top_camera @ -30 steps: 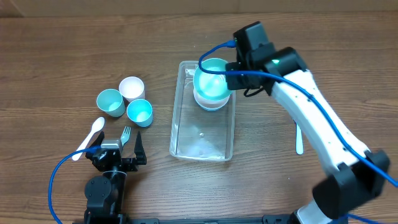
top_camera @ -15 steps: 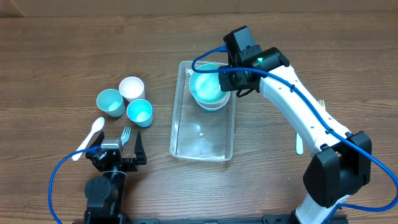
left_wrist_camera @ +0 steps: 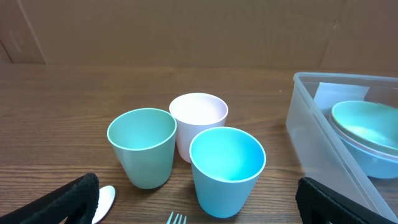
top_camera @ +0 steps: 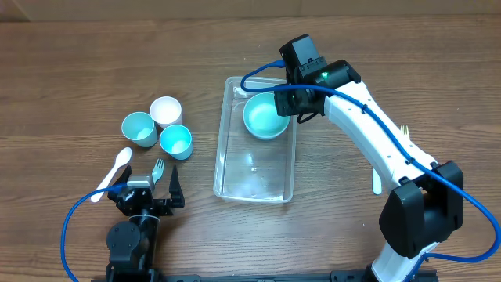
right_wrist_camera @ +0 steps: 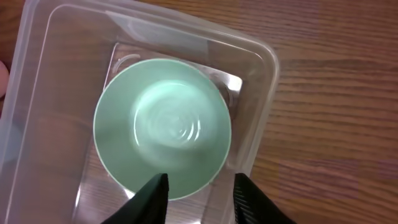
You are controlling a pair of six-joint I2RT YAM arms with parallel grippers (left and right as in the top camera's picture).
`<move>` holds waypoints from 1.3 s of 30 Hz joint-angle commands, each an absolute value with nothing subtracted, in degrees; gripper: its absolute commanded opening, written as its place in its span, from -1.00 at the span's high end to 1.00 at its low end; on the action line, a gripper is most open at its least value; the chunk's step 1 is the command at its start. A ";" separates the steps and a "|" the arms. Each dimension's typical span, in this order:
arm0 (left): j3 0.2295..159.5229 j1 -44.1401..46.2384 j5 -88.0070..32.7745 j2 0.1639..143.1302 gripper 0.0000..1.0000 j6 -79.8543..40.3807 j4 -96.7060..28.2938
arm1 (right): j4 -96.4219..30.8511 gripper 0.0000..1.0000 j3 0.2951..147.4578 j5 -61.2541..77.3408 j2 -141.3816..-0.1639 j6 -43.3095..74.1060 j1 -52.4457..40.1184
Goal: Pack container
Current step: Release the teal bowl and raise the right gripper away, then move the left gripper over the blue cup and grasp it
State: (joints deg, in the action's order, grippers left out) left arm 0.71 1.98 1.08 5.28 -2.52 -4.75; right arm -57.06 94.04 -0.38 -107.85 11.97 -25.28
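The clear container lies lengthwise at the table's middle. It also shows in the left wrist view and the right wrist view. A teal bowl sits in its far end, nested on a paler bowl in the left wrist view. My right gripper hovers over the bowl's right rim. It is open and holds nothing, with its fingers over the bowl edge and the tub wall. My left gripper is open and empty near the front left, its fingers wide apart.
Three cups stand left of the container: teal, white and blue. A white spoon and a fork lie by the left gripper. A light blue utensil and a fork lie at the right.
The teal bowl has gone down into the container's far end and sits lower. My right gripper has let it go and stays above it. The left arm has not moved.
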 commanded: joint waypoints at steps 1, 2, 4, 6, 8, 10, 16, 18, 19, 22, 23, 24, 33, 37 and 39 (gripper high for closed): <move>0.40 1.52 0.56 5.21 -1.00 -1.26 -4.64 | -56.64 0.24 93.78 -0.38 -108.14 11.97 -25.56; 0.40 1.52 0.56 5.21 -1.00 -1.26 -4.64 | -56.88 0.24 94.15 -0.36 -108.05 11.97 -25.54; 0.40 1.52 0.56 5.21 -1.00 -1.26 -4.64 | -58.54 0.22 95.85 -0.62 -107.85 11.99 -25.54; 0.40 1.52 0.56 5.21 -0.99 -1.26 -4.64 | -61.08 0.22 98.50 -2.48 -107.28 12.08 -24.97; 0.40 1.52 0.56 5.21 -1.00 -1.26 -4.64 | -63.59 0.21 100.77 -4.27 -106.50 12.73 -23.94; 0.40 1.52 0.56 5.21 -1.00 -1.26 -4.64 | -66.35 0.21 102.87 -5.50 -105.23 13.80 -21.56; 0.40 1.52 0.56 5.21 -1.00 -1.26 -4.64 | -71.22 -0.13 103.61 -4.86 -100.38 14.85 -10.48; 0.40 1.52 0.56 5.21 -1.00 -1.26 -4.64 | -72.60 -0.37 103.61 -4.86 -99.66 14.87 -6.52; 0.40 1.52 0.56 5.21 -1.00 -1.26 -4.64 | -73.12 -0.61 103.61 -4.80 -99.53 14.90 -4.67; 0.40 1.52 0.56 5.21 -1.00 -1.26 -4.64 | -75.22 -1.00 103.53 -3.77 -99.55 15.05 1.74; 0.40 1.52 0.56 5.21 -1.00 -1.26 -4.64 | -75.61 -1.00 103.53 -3.77 -99.55 15.05 2.90; 0.40 1.52 0.56 5.21 -1.00 -1.26 -4.64 | -76.01 -1.00 103.53 -3.77 -99.55 15.05 3.92; 0.40 1.52 0.60 5.21 -1.00 -1.23 -4.43 | -76.99 -1.00 103.53 -3.79 -99.55 15.03 7.05; 0.47 1.52 -4.69 5.21 -1.00 -2.98 -4.25 | -76.97 -1.00 103.53 -3.79 -99.55 15.03 7.05; 1.91 1.52 -5.82 5.21 -1.00 -6.39 -5.41 | -76.97 -1.00 103.53 -3.79 -99.55 15.03 7.05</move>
